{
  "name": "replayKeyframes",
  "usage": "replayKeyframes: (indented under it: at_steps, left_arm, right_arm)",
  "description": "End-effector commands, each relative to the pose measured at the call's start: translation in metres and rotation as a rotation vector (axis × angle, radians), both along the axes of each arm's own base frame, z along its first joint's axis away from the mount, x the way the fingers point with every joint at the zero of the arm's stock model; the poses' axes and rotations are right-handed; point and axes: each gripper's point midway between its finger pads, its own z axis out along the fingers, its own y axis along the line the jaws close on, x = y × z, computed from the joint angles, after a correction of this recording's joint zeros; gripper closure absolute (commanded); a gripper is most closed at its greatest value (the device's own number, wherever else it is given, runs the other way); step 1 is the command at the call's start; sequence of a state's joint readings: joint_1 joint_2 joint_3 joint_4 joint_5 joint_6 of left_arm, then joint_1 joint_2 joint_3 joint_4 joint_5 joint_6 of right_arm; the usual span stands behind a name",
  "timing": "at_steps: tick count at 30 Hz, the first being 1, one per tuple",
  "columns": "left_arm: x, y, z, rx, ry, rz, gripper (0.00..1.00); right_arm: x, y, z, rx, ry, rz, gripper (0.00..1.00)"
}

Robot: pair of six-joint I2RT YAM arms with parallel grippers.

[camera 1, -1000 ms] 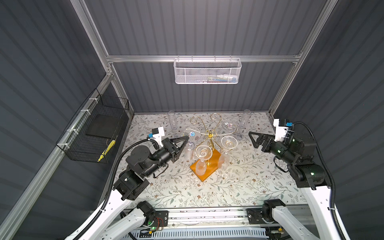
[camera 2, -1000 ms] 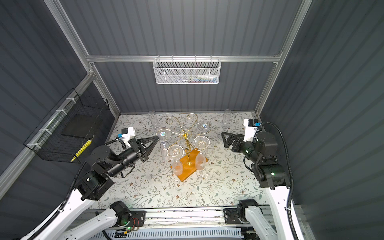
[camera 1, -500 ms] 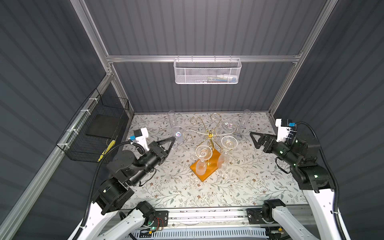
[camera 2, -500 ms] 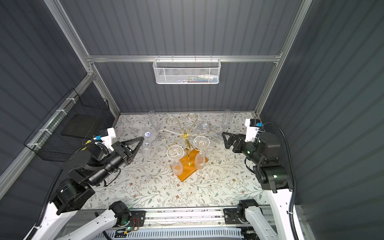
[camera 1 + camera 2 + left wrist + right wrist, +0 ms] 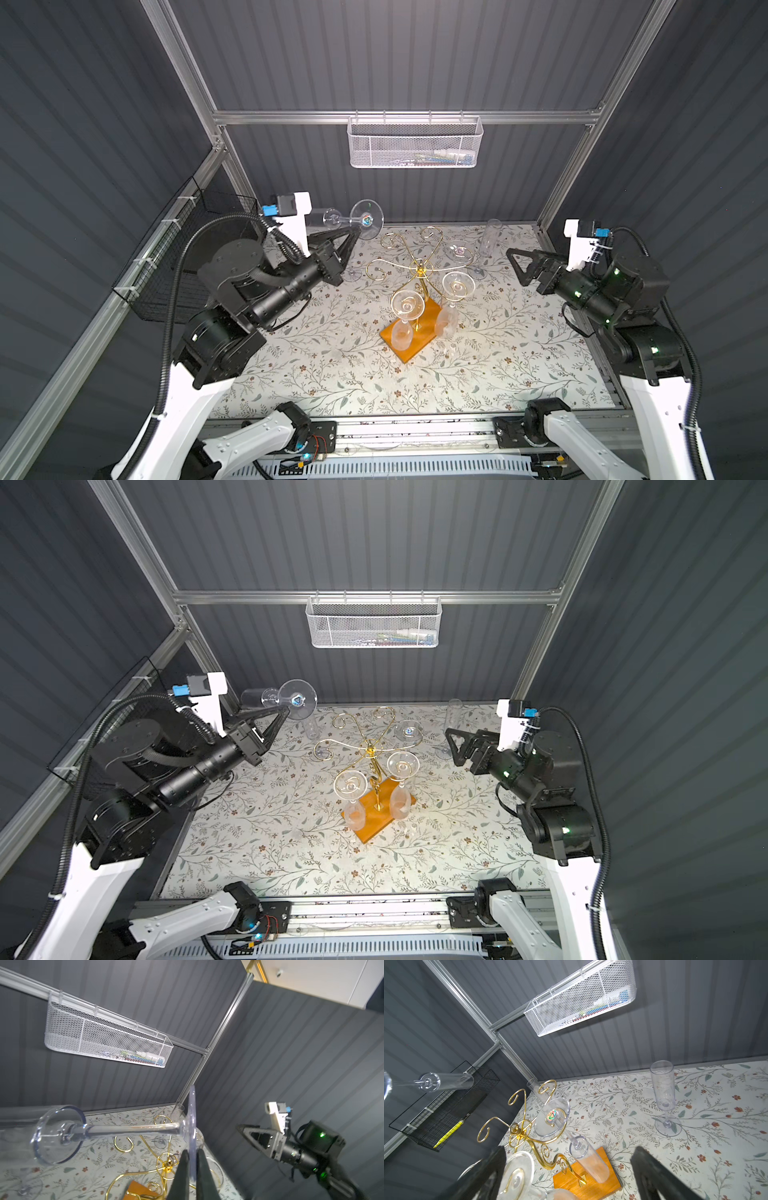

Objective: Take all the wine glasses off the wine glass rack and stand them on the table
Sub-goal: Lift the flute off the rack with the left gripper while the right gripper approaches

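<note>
One wine glass [image 5: 353, 218], a clear flute: we list it off the rack and held in the air, lying roughly level, left of centre in both top views and well apart from the gold wire. Its round foot points toward the middle of the frame and its bowl toward the left.

One left gripper [image 5: 192, 1155], clamped on that glass. In the left wrist view we see its two black fingers [image 5: 182, 1169] pinching the rim of the foot, which shows edge-on, with the stem running off to the left of the frame.

One right gripper [image 5: 514, 266], jaws spread wide and holding nothing. It hangs at the right of both top views, apart from the rack and pointed toward it.

One wine glass rack [image 5: 420, 270], upright at centre on its orange-brown base [image 5: 415, 345].

Three hanging glasses [image 5: 552, 1115] on it, as far as we can count, all bowl-down.

Two standing flutes on the floral table cover [image 5: 332, 365]: one at the back right [image 5: 488, 239], one behind the left gripper [image 5: 311, 729].

One white mesh basket [image 5: 413, 145] on the back wall, and one black wire basket [image 5: 183, 257] on the left wall.
</note>
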State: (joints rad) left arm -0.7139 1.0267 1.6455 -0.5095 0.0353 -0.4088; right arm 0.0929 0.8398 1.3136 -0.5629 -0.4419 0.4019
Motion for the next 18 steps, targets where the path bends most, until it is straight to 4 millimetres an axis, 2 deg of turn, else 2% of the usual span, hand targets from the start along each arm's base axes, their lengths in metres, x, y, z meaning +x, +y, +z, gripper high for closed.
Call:
replayKeyframes:
  at_steps: [1, 8, 12, 16, 18]
  left_arm:
    - [0.001, -0.017, 0.002, 0.205, -0.178, -0.068, 1.0]
    - [0.013, -0.048, -0.002, 0.296, -0.301, -0.156, 1.0]
    - [0.02, -0.061, -0.001, 0.334, -0.365, -0.176, 1.0]
    - [0.035, -0.07, -0.011, 0.434, -0.407, -0.138, 1.0]
    - [0.035, -0.078, -0.012, 0.461, -0.435, -0.153, 1.0]
  right_arm:
    - [-0.009, 0.011, 0.018, 0.013, -0.018, 0.078, 0.05]
    - [-0.015, 0.021, 0.049, 0.04, -0.058, 0.145, 0.08]
    - [-0.017, 0.027, 0.062, 0.06, -0.067, 0.183, 0.1]
    - [-0.021, 0.029, 0.071, 0.064, -0.085, 0.206, 0.12]
    - [-0.023, 0.03, 0.073, 0.061, -0.088, 0.211, 0.12]
